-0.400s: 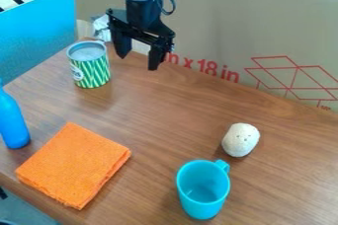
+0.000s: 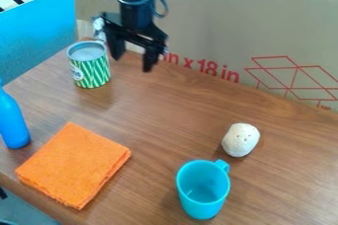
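- We see the claw [image 2: 134,57] hanging over the far side of the desk [image 2: 165,115], its two fingers spread well apart with nothing between them.
- Nearest to it is the green-and-white striped can [image 2: 90,71], upright on the desk near its far left edge in the camera view; we see a gap between the can and the claw.
- We judge the work to be at a free-handed stage, with nothing grasped or lifted. Whether this is an approach or a pause, we cannot tell.
- If we want the can, the next move calls for lining up the spread fingers around its wall and lowering without knocking its rim. Its round, smooth side looks likely to slip under an off-centre squeeze.
- On the desk's brown wood grain we also find a folded orange cloth [image 2: 74,165], with a blue bottle [image 2: 12,123] standing beyond its left corner.
- Towards the near side stands a turquoise cup [image 2: 203,192], its handle pointing towards a pale, rounded, speckled object [image 2: 241,140] just beside it.
- Behind the desk we have a cardboard panel [image 2: 218,26] with red markings, a bright blue panel [image 2: 36,31] to the left, and glimpses of the room above them.
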`<action>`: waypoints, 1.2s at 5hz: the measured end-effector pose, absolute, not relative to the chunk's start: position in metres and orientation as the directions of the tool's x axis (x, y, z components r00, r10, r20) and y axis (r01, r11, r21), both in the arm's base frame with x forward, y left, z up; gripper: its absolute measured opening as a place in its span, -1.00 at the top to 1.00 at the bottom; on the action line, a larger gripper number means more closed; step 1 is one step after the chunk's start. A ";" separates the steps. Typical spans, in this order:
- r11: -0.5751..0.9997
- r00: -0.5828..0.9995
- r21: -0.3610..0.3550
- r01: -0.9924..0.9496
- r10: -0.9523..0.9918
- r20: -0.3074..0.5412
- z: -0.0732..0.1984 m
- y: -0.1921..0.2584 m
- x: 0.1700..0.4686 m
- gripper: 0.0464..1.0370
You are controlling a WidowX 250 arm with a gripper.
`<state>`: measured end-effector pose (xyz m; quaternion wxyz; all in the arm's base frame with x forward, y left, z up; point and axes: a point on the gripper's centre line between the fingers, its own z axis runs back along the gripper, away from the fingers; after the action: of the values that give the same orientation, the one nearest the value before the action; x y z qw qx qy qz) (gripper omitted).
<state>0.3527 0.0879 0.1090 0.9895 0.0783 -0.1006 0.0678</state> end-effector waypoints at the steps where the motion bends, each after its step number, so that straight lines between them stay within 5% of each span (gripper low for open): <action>1: 0.950 0.961 0.207 -0.233 0.193 0.199 0.107 0.117 0.348 -0.93; 3: 0.930 0.967 0.273 -0.245 0.214 0.140 0.101 0.148 0.366 -0.93; 6: 0.929 0.941 0.167 -0.330 0.312 0.128 0.106 0.190 0.368 -0.93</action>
<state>0.3682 0.1901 0.1063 0.9808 0.0934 -0.0498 0.1637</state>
